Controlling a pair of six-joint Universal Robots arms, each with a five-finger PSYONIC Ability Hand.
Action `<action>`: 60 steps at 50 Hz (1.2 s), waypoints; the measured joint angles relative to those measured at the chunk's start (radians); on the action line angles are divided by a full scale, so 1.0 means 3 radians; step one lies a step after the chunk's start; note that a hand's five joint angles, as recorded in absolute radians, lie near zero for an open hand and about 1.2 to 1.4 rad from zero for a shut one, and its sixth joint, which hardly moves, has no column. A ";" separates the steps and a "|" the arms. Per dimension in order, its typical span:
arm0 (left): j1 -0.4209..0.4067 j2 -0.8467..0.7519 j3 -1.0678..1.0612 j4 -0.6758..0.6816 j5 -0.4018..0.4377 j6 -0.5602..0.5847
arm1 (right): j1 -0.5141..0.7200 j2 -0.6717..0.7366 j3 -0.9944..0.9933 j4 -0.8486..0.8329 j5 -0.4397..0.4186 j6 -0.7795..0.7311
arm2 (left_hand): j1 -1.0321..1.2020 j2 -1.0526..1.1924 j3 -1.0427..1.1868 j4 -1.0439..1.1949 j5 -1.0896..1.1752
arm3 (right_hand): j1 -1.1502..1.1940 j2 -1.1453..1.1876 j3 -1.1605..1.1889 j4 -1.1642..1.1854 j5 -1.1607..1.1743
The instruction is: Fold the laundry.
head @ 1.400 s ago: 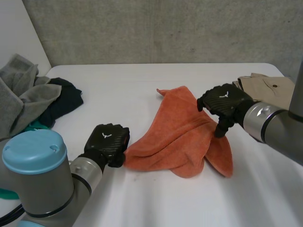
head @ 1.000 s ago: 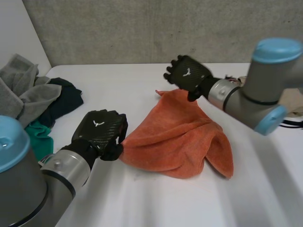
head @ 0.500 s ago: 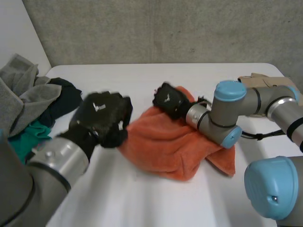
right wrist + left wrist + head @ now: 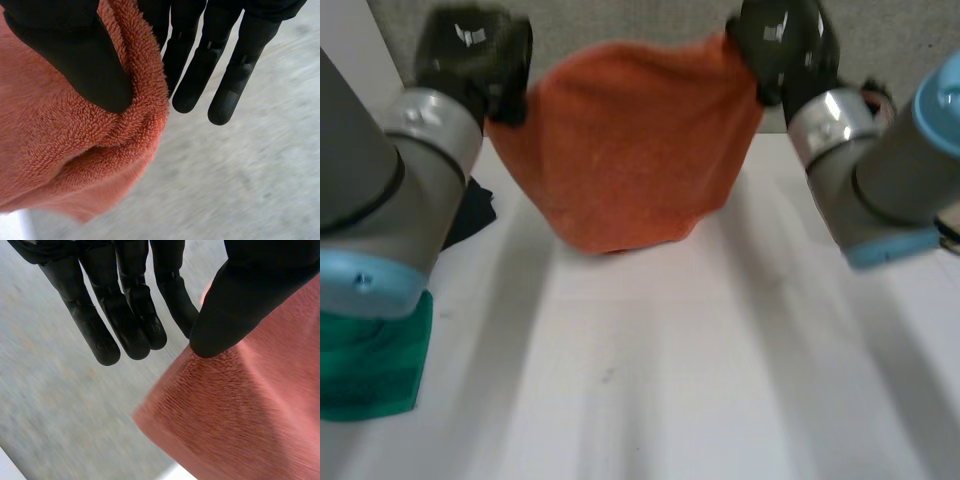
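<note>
Towel (image 4: pixel 630 140) hung in the air between both hands, clear of the table (image 4: pixel 670 370), its lower edge sagging in a curve just above the surface. I have one upper corner in the left hand (image 4: pixel 470 50) and the other in the right hand (image 4: pixel 780 40).

Left wrist view: the left thumb (image 4: pixel 250 295) presses the corner against the nearest finger, a pinch. The remaining left fingers (image 4: pixel 132 315) are straight and free of cloth.

Right wrist view: the right thumb (image 4: pixel 75 55) clamps a rolled terry edge against the finger behind it. The other right fingers (image 4: pixel 192 75) are straight and hold nothing.

Handling, as I judge it: light, soft and quite limp. It drapes under its own weight and will not hold a shape unless laid flat. The looped pile should give friction, so slipping seems unlikely, and nothing here is fragile. The corners are the right places to hold. The left pinch looks shallow, close to the tip, and I would watch it. The right has more cloth, bunched, which may leave that edge uneven when laid down.
</note>
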 measured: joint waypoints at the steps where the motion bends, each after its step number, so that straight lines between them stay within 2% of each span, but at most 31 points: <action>1: -0.0001 0.0020 -0.0115 -0.0018 0.0003 0.0003 | 0.0008 -0.0044 0.0114 0.0031 0.0006 -0.0024 | 0.0000 0.0000 0.0000 0.0000 0.0000 | 0.0000 0.0000 0.0000 0.0001 0.0000; 3: -0.0007 0.0101 -0.0526 -0.0038 0.0026 0.0018 | 0.0061 -0.0234 0.0759 0.0186 0.0020 -0.0107 | 0.0000 0.0000 0.0000 0.0000 0.0000 | 0.0000 0.0000 0.0004 0.0001 0.0017; 6: -0.0012 0.0158 -0.1072 0.0003 0.0066 0.0072 | 0.0116 -0.0260 0.1266 0.0275 0.0017 -0.0082 | 0.0000 0.0000 0.0000 0.0000 0.0000 | 0.0000 0.0000 0.0004 0.0002 0.0017; 13: -0.0016 0.0006 -0.2025 0.0357 0.0095 0.0283 | 0.0198 0.0062 0.1655 0.0463 0.0043 0.0145 | -0.0060 -0.0100 -0.0091 -0.0104 -0.0045 | 0.0000 0.0000 0.0004 0.0003 0.0017; 18: 0.0018 -0.0107 -0.2240 0.0536 0.0099 0.0302 | 0.0202 0.0225 0.1547 0.0780 0.0057 0.0341 | -0.1934 -0.1930 -0.1892 -0.1946 -0.1804 | 0.0000 0.0000 0.0004 0.0003 0.0017; 20: 0.0034 -0.0109 -0.2252 0.0544 0.0101 0.0288 | 0.0203 0.0231 0.1532 0.0817 0.0057 0.0370 | -0.2008 -0.2044 -0.1969 -0.2024 -0.1883 | 0.0000 0.0000 0.0004 0.0003 0.0017; 21: 0.0084 -0.0098 -0.2267 0.0543 0.0111 0.0237 | 0.0202 0.0232 0.1501 0.0898 0.0054 0.0448 | -0.2416 -0.2465 -0.2439 -0.2481 -0.2345 | 0.0000 0.0000 0.0004 0.0003 0.0017; 23: 0.0161 -0.0056 -0.2279 0.0505 0.0137 0.0134 | 0.0201 0.0209 0.1483 0.0959 0.0046 0.0541 | -0.2836 -0.2933 -0.2909 -0.2972 -0.2832 | 0.0000 0.0000 0.0004 0.0003 0.0017; 26: 0.0268 0.0020 -0.2297 0.0422 0.0209 -0.0038 | 0.0193 0.0170 0.1481 0.0986 0.0038 0.0631 | -0.3020 -0.3134 -0.3128 -0.3165 -0.3050 | 0.0000 0.0000 0.0004 0.0003 0.0017; 32: 0.0513 0.0203 -0.2411 0.0136 0.0556 -0.0430 | 0.0166 0.0075 0.1480 0.1009 0.0027 0.0918 | -0.3034 -0.3174 -0.3146 -0.3196 -0.3069 | 0.0000 0.0000 0.0004 0.0003 0.0017; 36: 0.0631 0.0265 -0.2508 -0.0025 0.0790 -0.0502 | 0.0155 0.0069 0.1408 0.1043 0.0030 0.1171 | -0.3034 -0.3174 -0.3146 -0.3196 -0.3069 | 0.0000 0.0000 0.0004 0.0003 0.0017; 42: 0.0713 0.0261 -0.2584 -0.0071 0.0949 -0.0445 | 0.0141 0.0166 0.1135 0.1150 0.0044 0.1581 | -0.3034 -0.3174 -0.3146 -0.3196 -0.3069 | 0.0000 0.0000 0.0004 0.0003 0.0017; 48: 0.0659 0.0170 -0.2507 -0.0005 0.0892 -0.0422 | 0.0105 0.0387 0.0687 0.1338 0.0055 0.1982 | -0.3034 -0.3174 -0.3146 -0.3196 -0.3069 | 0.0000 0.0000 0.0004 0.0003 0.0028; 60: 0.0301 -0.0313 -0.2036 0.0078 0.0434 -0.0437 | 0.0005 0.0868 -0.0017 0.1624 0.0124 0.2528 | -0.3016 -0.3166 -0.3138 -0.3188 -0.3048 | 0.0000 0.0000 0.0004 0.0003 0.0043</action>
